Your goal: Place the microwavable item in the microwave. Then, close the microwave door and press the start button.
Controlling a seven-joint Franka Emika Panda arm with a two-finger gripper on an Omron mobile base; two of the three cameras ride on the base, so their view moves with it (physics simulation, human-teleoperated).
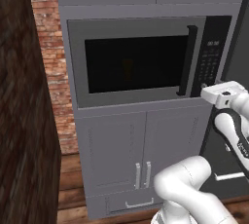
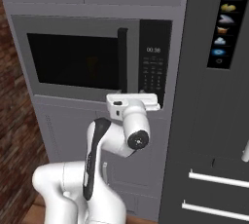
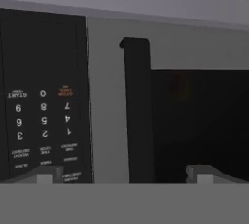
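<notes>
1. The two-finger gripper (image 3: 124,174) stood with jaws wide apart, holding nothing, before the black vertical bar handle (image 3: 138,111).
2. The wide grey-framed microwave door (image 1: 133,62) was shut on the large built-in grey microwave (image 2: 92,57).
3. The small yellow cup (image 1: 127,67) showed faintly behind the dark glass.
4. The black keypad panel (image 3: 41,116) lay beside the handle.

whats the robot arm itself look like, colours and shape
A glossy white arm built of rounded, tube-like links, with dark bands at the joints and a black stripe down one link. A round dark cap sits on the wrist joint. The gripper ends in two small blocky grey finger tips.
</notes>
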